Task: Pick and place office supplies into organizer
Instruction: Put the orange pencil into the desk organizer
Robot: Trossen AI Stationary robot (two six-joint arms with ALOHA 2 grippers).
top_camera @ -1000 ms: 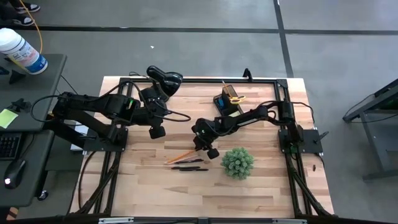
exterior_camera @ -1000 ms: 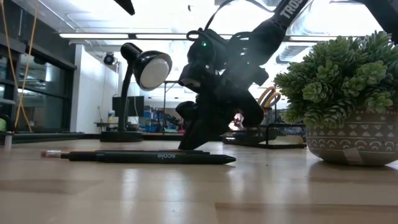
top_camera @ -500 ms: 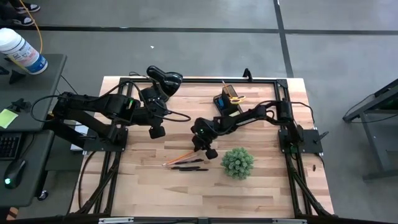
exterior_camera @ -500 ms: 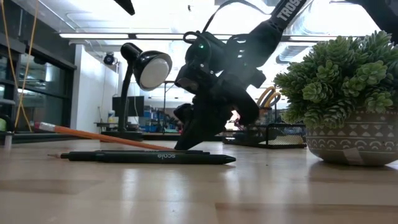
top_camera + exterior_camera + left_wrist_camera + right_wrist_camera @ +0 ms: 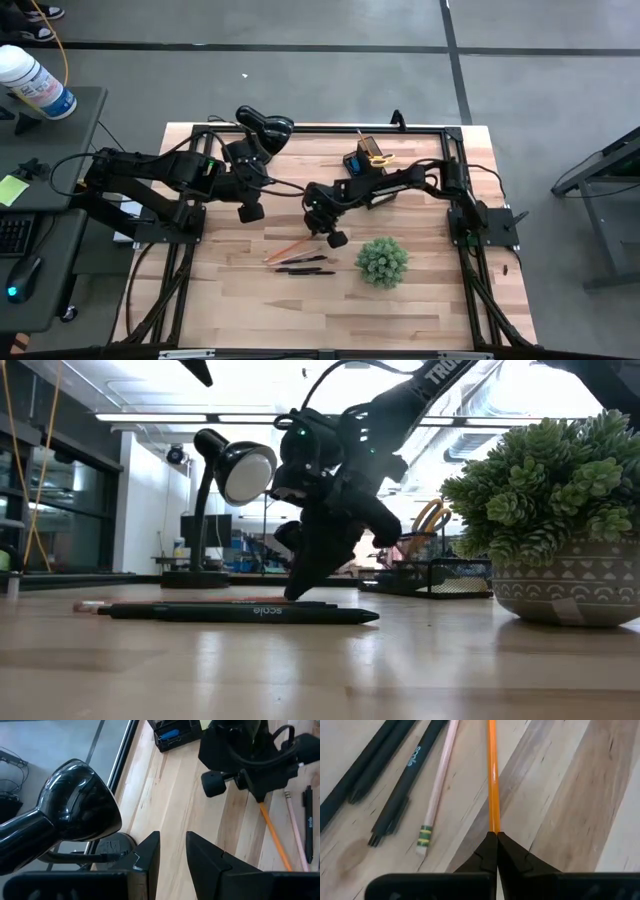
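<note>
**Right gripper clamped on orange pencil at mid-table**

Right gripper (image 5: 492, 836) sits low over the centre of the wooden table (image 5: 420, 300); its fingers are pressed together on one end of the orange pencil (image 5: 492, 775), which runs straight out from the fingertips; in the high view the pencil (image 5: 292, 248) slants away from the gripper (image 5: 322, 232) toward the table's near-left.

Beside the held pencil lie a pale pencil (image 5: 436, 785) with a green-banded eraser end and three black pens (image 5: 400, 795); these rest flat on the wood, close together, just beside the potted green plant (image 5: 382, 261).

Left gripper (image 5: 172, 851) hangs over the table's left-rear area next to the black desk lamp (image 5: 75, 812); its fingers stand somewhat apart with nothing between them.

The organizer (image 5: 364, 160) stands at the rear of the table, yellow-handled scissors (image 5: 378, 157) upright in it; a blue item (image 5: 170, 733) lies in its lower tray section.
</note>
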